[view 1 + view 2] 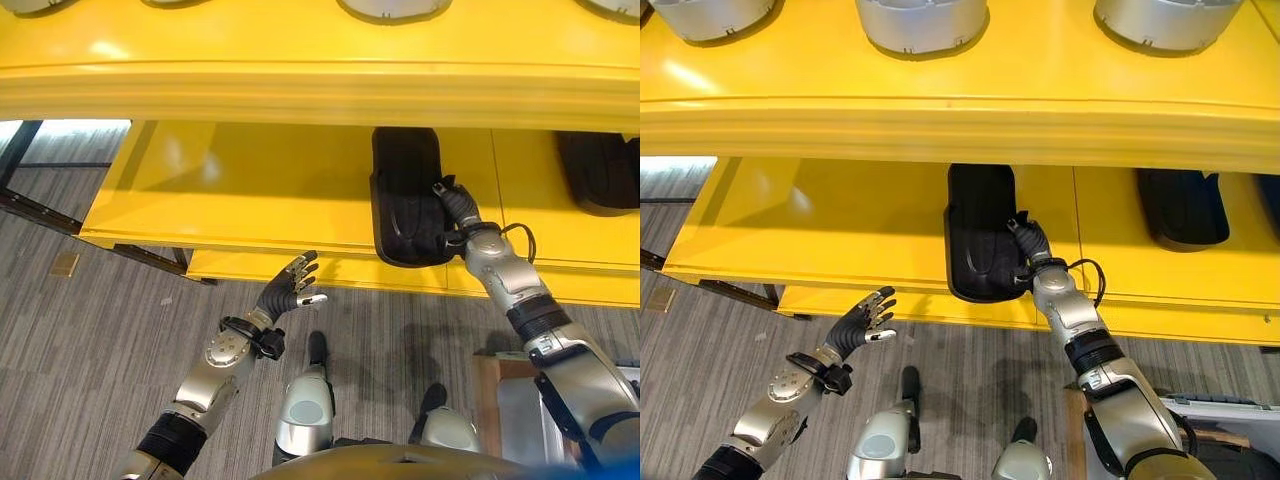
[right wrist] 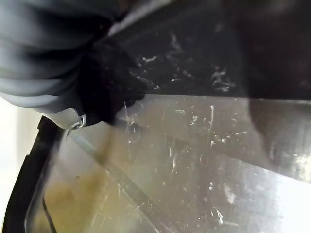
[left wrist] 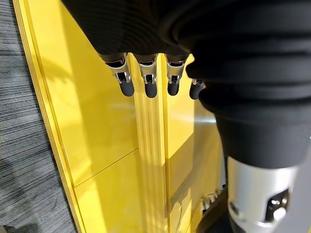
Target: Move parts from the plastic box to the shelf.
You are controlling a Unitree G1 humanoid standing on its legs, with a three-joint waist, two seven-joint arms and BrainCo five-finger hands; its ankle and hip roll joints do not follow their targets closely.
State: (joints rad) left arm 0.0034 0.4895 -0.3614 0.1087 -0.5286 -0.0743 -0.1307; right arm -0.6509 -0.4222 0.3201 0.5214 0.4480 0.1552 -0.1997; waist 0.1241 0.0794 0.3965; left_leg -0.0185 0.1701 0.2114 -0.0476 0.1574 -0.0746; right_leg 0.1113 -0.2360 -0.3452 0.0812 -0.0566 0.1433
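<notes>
Placing a black part on the yellow shelf

The right hand (image 1: 1028,240) rests on the black part (image 1: 978,228), which lies on the middle level of the yellow shelf (image 1: 840,215) with its near end at the front edge; whether its fingers grip the part I cannot tell. The left hand (image 1: 860,320) hovers below the shelf front, fingers loosely spread and empty. Another black part (image 1: 1180,205) already lies further right. The placing step looks nearly done; next, the right hand should let go and draw back without dragging the part off the edge.
</notes>
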